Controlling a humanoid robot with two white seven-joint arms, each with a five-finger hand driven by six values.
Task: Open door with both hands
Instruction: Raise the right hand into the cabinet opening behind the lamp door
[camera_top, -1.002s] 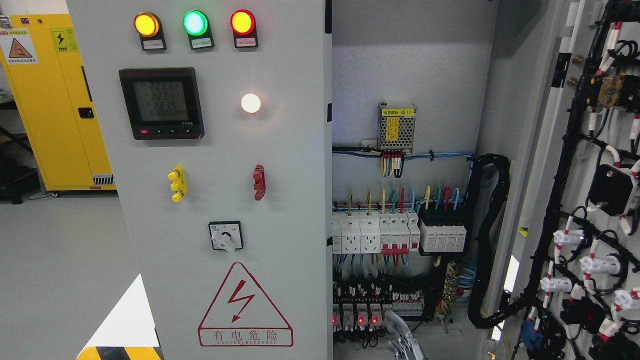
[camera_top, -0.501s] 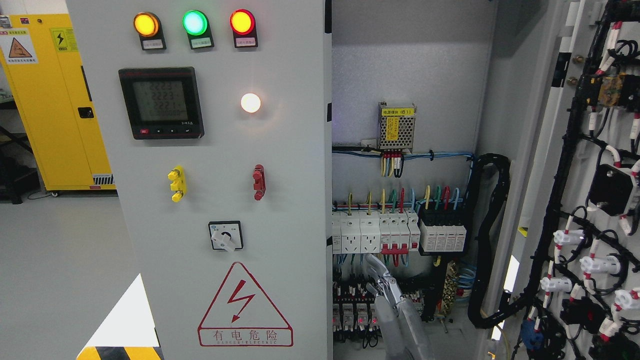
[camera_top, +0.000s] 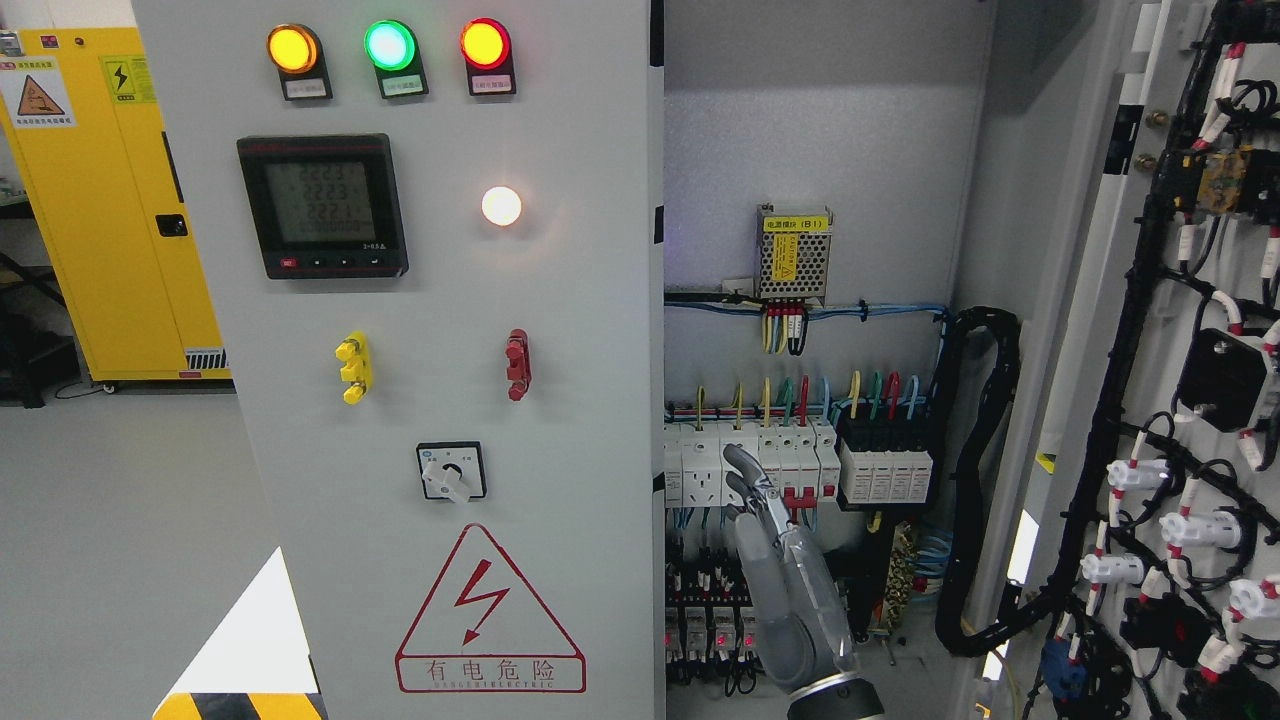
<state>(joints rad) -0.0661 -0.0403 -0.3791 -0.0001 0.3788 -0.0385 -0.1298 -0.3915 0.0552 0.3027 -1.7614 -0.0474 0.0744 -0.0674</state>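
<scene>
The cabinet's left door (camera_top: 430, 420) is a grey panel with three lamps, a meter and a red hazard triangle, and it faces me. The right door (camera_top: 1110, 330) is swung wide open at the picture's right, its inner side covered in black wiring and white connectors. My right hand (camera_top: 748, 478) comes up from the bottom edge right of the middle, inside the open cabinet. Its fingers point upward, stretched out and holding nothing, in front of the row of white breakers (camera_top: 700, 470). It touches neither door. The left hand is out of sight.
Inside the cabinet are a mesh power supply (camera_top: 793, 255), coloured wires, relays with red lights (camera_top: 705, 630) and a thick black cable loop (camera_top: 985, 450). A yellow storage cabinet (camera_top: 110, 200) stands far left on the grey floor.
My right hand has risen from the bottom edge up to the breaker row, showing more of the wrist. The doors have not moved.
</scene>
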